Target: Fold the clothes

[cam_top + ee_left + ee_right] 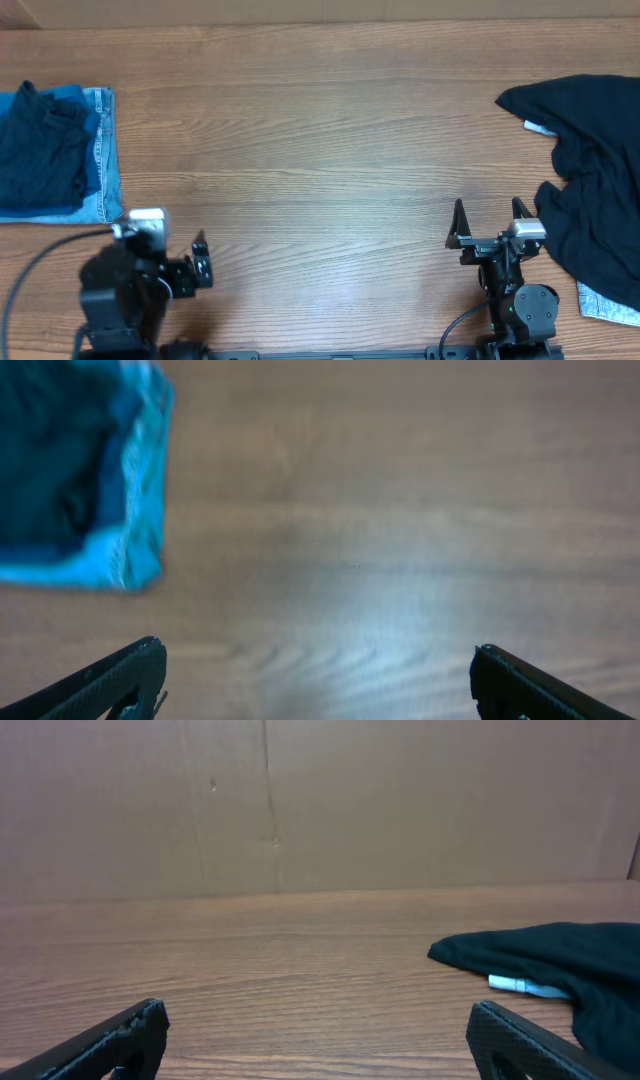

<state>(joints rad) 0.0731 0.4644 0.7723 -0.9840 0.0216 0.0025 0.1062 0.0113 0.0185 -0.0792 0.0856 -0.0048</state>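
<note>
A folded stack of clothes lies at the table's left edge: a dark navy garment (pixel 40 145) on top of a blue one and light-blue denim (pixel 107 150). The left wrist view shows that stack blurred at upper left, navy (pixel 50 450) over denim (pixel 135 510). A crumpled dark navy garment (pixel 590 170) with light-blue denim poking out from under it sprawls at the right edge; it also shows in the right wrist view (pixel 560 955). My left gripper (pixel 168 250) (pixel 318 660) is open over bare wood, below and right of the stack. My right gripper (pixel 488 222) (pixel 318 1020) is open, empty, just left of the crumpled garment.
A strip of light denim (pixel 605 303) pokes out under the dark garment at the lower right. The wooden table (pixel 320 150) runs between the two piles. A brown wall (pixel 300 800) stands behind the table's far edge.
</note>
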